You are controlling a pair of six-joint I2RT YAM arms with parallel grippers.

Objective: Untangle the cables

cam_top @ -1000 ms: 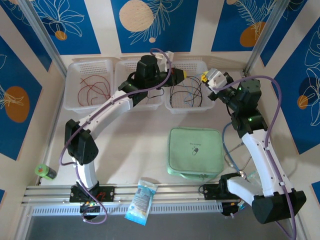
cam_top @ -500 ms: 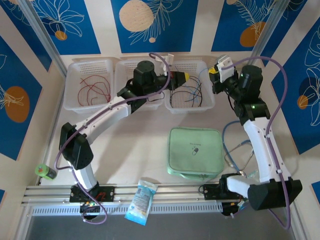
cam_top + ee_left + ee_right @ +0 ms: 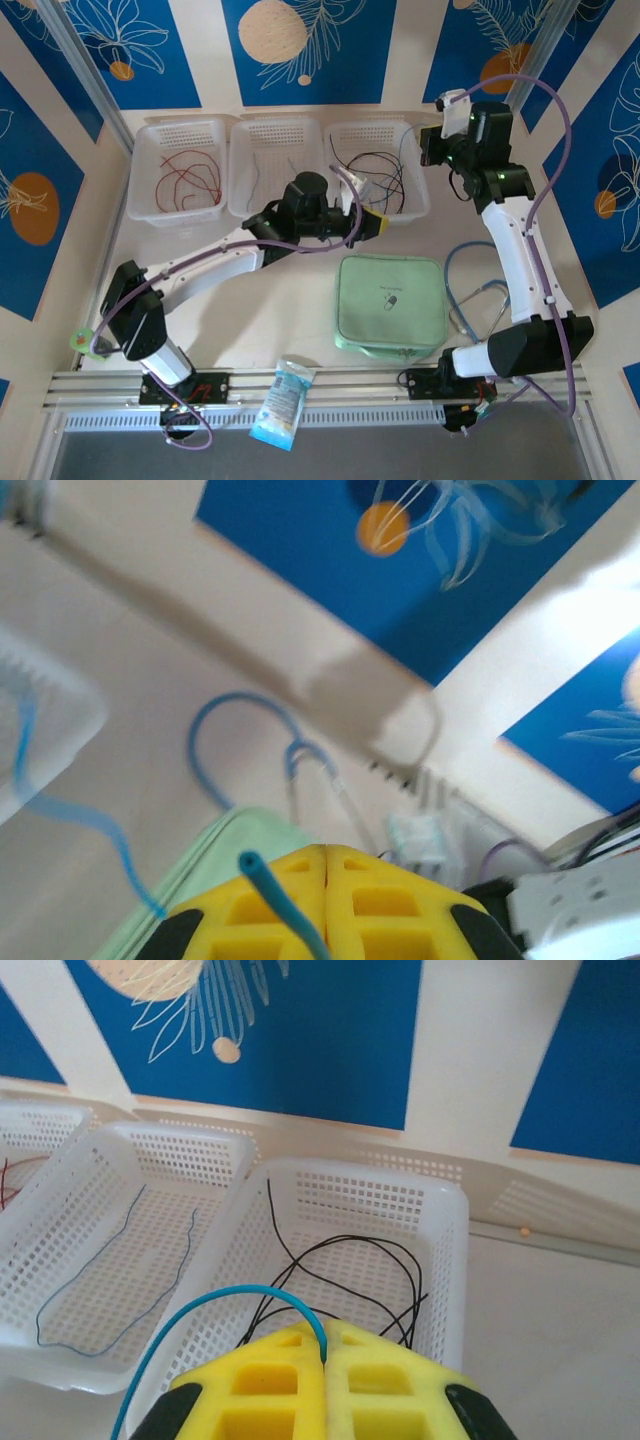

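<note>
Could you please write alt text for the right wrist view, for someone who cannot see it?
The right gripper is shut on a thin blue wire that arcs away to the left. Beyond it sits a white basket holding loose black wires, with a second basket to its left holding one thin dark wire.

No text, number or brand is legible in any view; green zip pouch (image 3: 392,325) carries a small dark printed emblem near its top centre, a pill-like shape with a tiny line beside it, too small to read; blue-and-white packet (image 3: 282,402) at the near rail shows print, characters not resolvable; blue wall panels (image 3: 345,60) bear leaf and circle patterns, unlettered.
</note>
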